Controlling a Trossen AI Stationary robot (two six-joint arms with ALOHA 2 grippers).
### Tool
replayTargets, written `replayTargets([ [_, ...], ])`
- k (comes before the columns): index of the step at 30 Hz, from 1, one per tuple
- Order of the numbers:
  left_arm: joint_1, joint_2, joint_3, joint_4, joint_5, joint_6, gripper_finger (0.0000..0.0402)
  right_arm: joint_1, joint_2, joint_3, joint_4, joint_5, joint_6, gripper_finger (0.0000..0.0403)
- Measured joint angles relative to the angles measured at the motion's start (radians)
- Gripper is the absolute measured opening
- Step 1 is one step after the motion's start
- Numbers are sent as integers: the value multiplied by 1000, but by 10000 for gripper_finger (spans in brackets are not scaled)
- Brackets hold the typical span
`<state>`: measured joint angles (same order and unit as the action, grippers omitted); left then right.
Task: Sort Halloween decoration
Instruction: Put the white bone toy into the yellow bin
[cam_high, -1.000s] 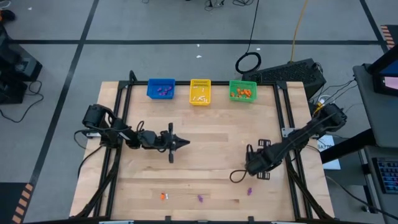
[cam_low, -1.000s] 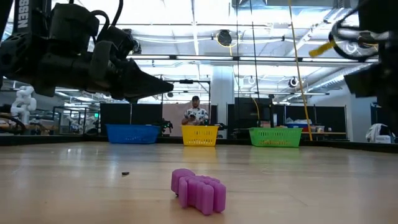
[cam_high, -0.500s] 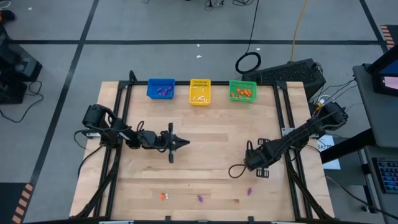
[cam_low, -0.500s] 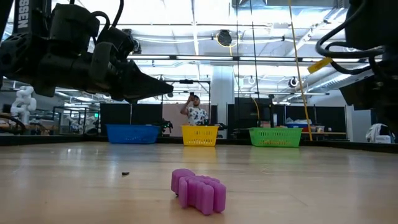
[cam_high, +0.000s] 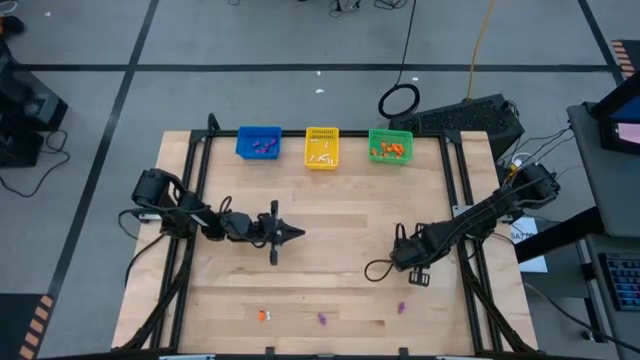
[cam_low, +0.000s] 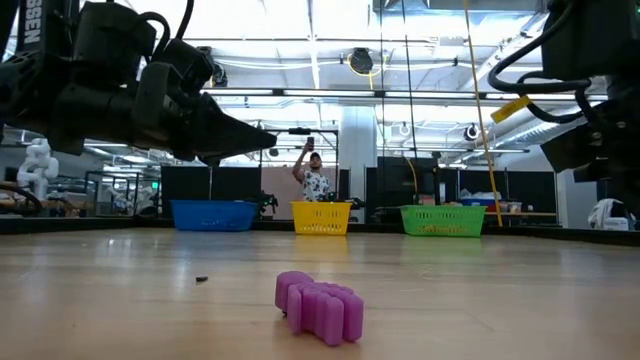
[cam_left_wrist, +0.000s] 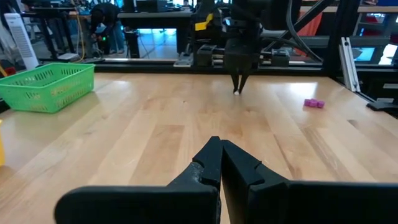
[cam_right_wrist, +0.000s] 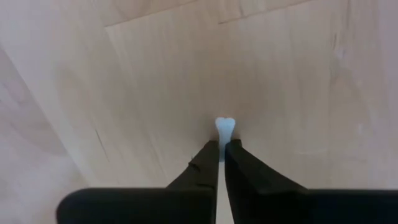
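My right gripper (cam_right_wrist: 221, 148) points down at the wood on the table's right half (cam_high: 407, 262) and is shut on a tiny white bone-shaped trinket (cam_right_wrist: 224, 126). My left gripper (cam_left_wrist: 219, 149) hangs level over the table's left half (cam_high: 298, 232), shut and holding nothing. An orange trinket (cam_high: 262, 315) and two purple ones (cam_high: 322, 319) (cam_high: 402, 307) lie flat near the table's near edge. The low view shows one purple trinket (cam_low: 320, 305) up close. My right gripper pinches the white trinket between its two fingertips (cam_right_wrist: 208, 155), coming from above and pointing down. The trinket's knobbed end (cam_right_wrist: 224, 122) sticks out past the tips against the wood. Whether it is clear of the table cannot be told.
Along the far edge stand a blue basket (cam_high: 259, 143), a yellow basket (cam_high: 322, 147) and a green basket (cam_high: 390, 146), each with small pieces inside. Bare wood lies between the two arms. A person stands in the room beyond the table.
My right gripper has drifted a little toward the table's far-left and sunk slightly, its cable loop following along. My left arm has kept still.
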<state>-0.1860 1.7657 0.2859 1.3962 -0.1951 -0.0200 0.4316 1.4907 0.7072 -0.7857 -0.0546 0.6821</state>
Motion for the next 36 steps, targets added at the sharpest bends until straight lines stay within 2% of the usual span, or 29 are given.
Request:
replayTargets([
  [12,0,0,-29,1,-5,-27,11,-1,6,108,34,103,0,8],
  [20,0,0,-28,16,-5,-27,11,-40,4,176,123,280,-74,3],
  [25,0,0,-28,17,-5,-27,11,-150,12,208,197,380,-86,3],
  [29,2,0,-28,17,-5,-27,11,-265,16,245,275,446,-171,3],
  [36,2,0,-28,33,-3,-26,11,-500,17,344,435,451,-419,4],
])
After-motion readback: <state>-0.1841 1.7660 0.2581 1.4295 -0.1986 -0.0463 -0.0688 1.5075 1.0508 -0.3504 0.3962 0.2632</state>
